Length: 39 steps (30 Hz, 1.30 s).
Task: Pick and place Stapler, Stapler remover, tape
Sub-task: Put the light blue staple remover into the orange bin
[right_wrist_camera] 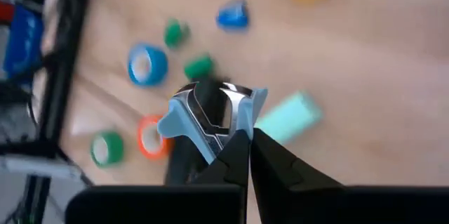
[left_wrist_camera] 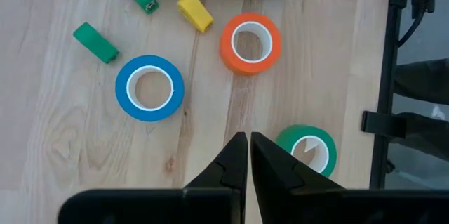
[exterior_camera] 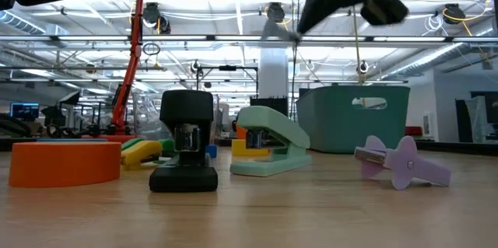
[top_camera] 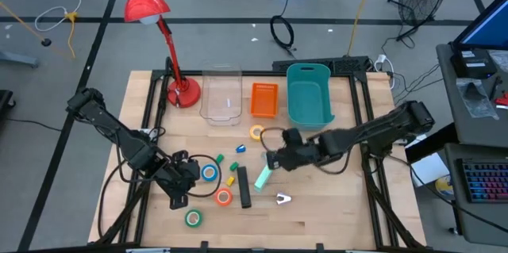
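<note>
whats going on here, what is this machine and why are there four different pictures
This is a robot with two dark arms at a wooden table, each ending in a two-finger gripper. Four cameras took these at the same moment: one looks straight down from above, one sits at table height, and one rides on each wrist.

On the table lie a black stapler, a mint stapler, a lilac staple remover, and blue, orange, green and yellow tape rolls, plus small coloured blocks. At the back stand a teal bin, an orange tray, a clear box and a red lamp.

The left gripper is shut and empty near the green roll. The right gripper is shut on another staple remover, a light blue one, which it holds above the table.
</note>
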Available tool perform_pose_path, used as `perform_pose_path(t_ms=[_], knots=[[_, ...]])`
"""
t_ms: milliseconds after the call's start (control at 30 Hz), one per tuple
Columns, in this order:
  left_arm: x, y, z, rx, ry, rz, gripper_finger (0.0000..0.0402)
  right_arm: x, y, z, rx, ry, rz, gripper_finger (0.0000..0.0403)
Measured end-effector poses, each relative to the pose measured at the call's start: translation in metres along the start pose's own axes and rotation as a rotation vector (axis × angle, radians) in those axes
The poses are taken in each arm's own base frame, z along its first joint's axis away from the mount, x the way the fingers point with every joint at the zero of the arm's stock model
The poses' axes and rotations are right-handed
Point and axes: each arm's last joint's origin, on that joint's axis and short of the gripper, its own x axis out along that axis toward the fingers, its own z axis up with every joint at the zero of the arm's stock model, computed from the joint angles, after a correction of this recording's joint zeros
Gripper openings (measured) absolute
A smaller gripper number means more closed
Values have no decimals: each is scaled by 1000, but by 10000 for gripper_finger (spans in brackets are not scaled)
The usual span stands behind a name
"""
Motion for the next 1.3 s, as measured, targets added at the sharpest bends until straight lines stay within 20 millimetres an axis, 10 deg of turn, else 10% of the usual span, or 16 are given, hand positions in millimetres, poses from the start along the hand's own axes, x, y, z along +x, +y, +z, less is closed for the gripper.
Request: perform_pose_path(t_ms=[633,1300], knots=[[0,0,-1,-38,-8,15,21,19,-20,162,42,-295,-100,0],[-4,-14,-21,-100,2,27,21,112,-55,177,-3,-115,-284,0]])
